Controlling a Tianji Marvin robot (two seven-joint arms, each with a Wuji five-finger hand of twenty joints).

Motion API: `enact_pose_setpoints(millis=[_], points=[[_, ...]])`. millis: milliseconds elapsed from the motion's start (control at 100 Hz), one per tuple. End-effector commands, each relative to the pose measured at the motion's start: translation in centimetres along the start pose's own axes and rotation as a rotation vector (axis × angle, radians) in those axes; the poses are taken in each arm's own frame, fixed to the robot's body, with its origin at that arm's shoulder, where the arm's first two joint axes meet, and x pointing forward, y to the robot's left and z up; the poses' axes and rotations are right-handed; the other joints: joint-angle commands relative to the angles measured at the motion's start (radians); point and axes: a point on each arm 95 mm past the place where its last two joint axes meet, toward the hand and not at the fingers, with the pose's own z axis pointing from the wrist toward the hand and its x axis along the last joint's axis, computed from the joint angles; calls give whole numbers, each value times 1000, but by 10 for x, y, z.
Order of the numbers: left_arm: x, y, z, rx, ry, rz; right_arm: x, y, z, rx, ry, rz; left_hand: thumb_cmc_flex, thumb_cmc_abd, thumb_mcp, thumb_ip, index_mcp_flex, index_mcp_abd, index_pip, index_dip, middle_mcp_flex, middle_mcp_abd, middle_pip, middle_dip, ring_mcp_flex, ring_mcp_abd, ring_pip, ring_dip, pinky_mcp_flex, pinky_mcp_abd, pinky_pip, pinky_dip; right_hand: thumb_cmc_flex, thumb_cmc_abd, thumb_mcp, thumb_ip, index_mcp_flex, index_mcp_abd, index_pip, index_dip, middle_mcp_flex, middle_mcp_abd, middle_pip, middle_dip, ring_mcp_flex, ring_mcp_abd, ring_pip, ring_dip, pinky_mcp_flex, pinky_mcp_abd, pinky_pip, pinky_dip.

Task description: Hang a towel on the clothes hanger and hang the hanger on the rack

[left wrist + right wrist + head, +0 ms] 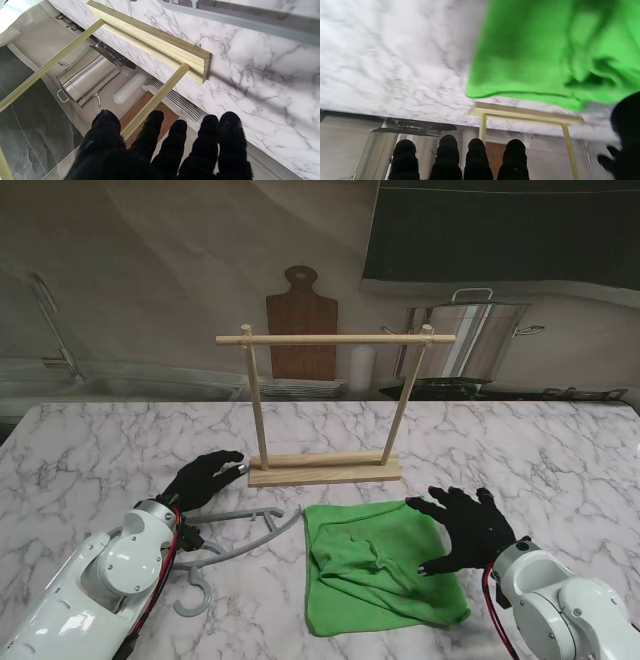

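Nothing is done yet: the towel (385, 565) lies rumpled on the surface, the hanger (225, 548) beside it, the rack (325, 405) bare. My left hand (205, 478) and right hand (468, 528) hover, fingers apart, empty.

Kitchen mock-up: marble-look counter (560, 450), printed backdrop with stockpot (470, 340), cutting board (300, 330), faucet (55, 325).

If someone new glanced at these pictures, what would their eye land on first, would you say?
Likely the bright green towel, lying rumpled on the marble table near me, with the open right hand over its right edge. Next, the empty wooden rack standing mid-table, and the grey hanger lying flat by the left hand.
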Motion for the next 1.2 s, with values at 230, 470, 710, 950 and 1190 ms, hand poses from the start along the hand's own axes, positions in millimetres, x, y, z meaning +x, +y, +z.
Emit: enact_pose_setpoints(millis=[230,470,710,950,1190], points=[[2,4,1,-28,-2,12,-20,-35,6,96,-57,-66,1,54,-1,4,-27,-3,-12,-18,-30,-13,-10,-11,-21,-22,-8,-11,-18,-15,-816,5,-48,-40,27,-21,15,-53,-25,-191,-7,-19,-62,-47,-18,1,-27,-18,-1,29,-26,-8],[2,4,1,-27,-3,12,-18,-46,18,108,-50,-87,0,54,-1,4,-28,-3,-12,-19,-30,-16,-10,-11,-22,-23,-8,-12,-19,-16,-820,4,-42,-43,32,-5,18,-103,-36,-204,-39,-19,-81,-69,-36,12,-33,-26,-11,48,-16,-9],[2,4,1,-28,-5,12,-17,-54,25,147,-74,-130,1,53,-1,4,-29,-4,-12,-19,-31,-14,-10,-11,-23,-21,-9,-12,-19,-17,-824,3,-23,-45,42,18,21,-144,-41,-210,-42,-25,-80,-71,-37,8,-32,-32,-17,48,-3,-15],[2,4,2,-29,-4,12,-17,-59,28,178,-112,-180,-1,52,-1,4,-31,-4,-13,-20,-35,-15,-11,-12,-24,-22,-9,-12,-20,-18,-827,4,36,-34,14,33,23,-194,-36,-205,-58,-25,-82,-72,-48,3,-33,-36,-31,36,18,-31],[2,4,2,-29,-2,12,-11,-62,32,197,-112,-192,-2,51,-1,3,-31,-5,-13,-20,-38,-14,-12,-12,-25,-22,-10,-12,-19,-18,-829,4,312,186,-229,61,19,-251,-1,-124,-45,-52,-80,-71,-44,-48,-32,-37,-48,-20,49,-106]])
